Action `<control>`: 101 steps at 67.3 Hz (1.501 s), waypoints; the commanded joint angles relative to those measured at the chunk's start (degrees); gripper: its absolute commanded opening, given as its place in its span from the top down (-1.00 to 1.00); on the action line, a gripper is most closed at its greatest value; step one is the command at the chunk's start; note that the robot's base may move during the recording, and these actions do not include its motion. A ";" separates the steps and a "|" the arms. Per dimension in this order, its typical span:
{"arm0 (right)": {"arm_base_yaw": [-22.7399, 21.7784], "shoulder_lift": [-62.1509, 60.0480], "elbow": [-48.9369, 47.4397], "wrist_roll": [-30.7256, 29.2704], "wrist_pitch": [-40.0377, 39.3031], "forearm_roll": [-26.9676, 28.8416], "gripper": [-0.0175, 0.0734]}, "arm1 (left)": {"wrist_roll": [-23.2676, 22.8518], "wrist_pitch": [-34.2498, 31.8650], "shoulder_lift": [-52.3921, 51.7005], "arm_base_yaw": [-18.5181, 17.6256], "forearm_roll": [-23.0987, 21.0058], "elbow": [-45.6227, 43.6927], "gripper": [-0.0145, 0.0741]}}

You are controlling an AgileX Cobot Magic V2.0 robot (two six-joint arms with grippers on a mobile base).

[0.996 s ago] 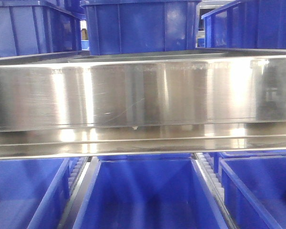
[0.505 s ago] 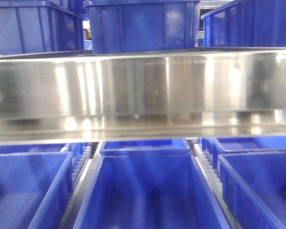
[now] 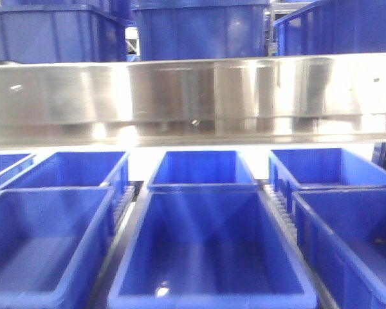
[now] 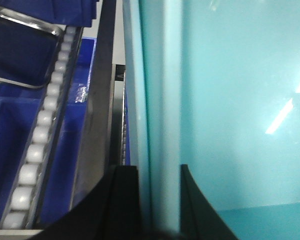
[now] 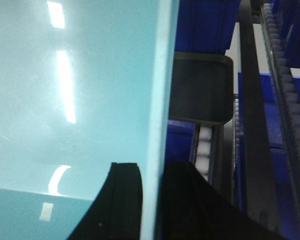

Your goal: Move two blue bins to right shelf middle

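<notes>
Steel shelf beam [image 3: 193,96] spans the upper part of the front view from edge to edge, bright with glare. Dark blue crates [image 3: 209,257] stand in rows below it with their open tops showing. One fills the lower centre of the frame, another sits behind it, and neighbours stand at lower left and lower right. More crates of the same colour sit on the level above the beam, along the top edge.

The pale blue bin [image 4: 230,100] fills the right half of the left wrist view, its smooth wall streaked with reflected light and its thick rim running down the middle of the frame. In the right wrist view its wall [image 5: 65,100] fills the left half. Whether this is one tub or two nested cannot be told.

A roller track [image 4: 40,135] of white rollers runs down the left side of the left wrist view. Further roller lanes [image 5: 290,100] slant along the right edge of the right wrist view.

The left pincer [image 4: 155,167], at bottom centre, has a black finger on each side of the bin's rim and is clamped on it. The right pincer [image 5: 151,165] grips the bin's edge the same way.
</notes>
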 commanded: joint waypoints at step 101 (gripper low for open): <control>0.31 -0.98 -1.05 -0.66 -4.92 0.74 0.97 | -0.27 -6.02 -0.76 -0.34 0.70 -1.02 0.92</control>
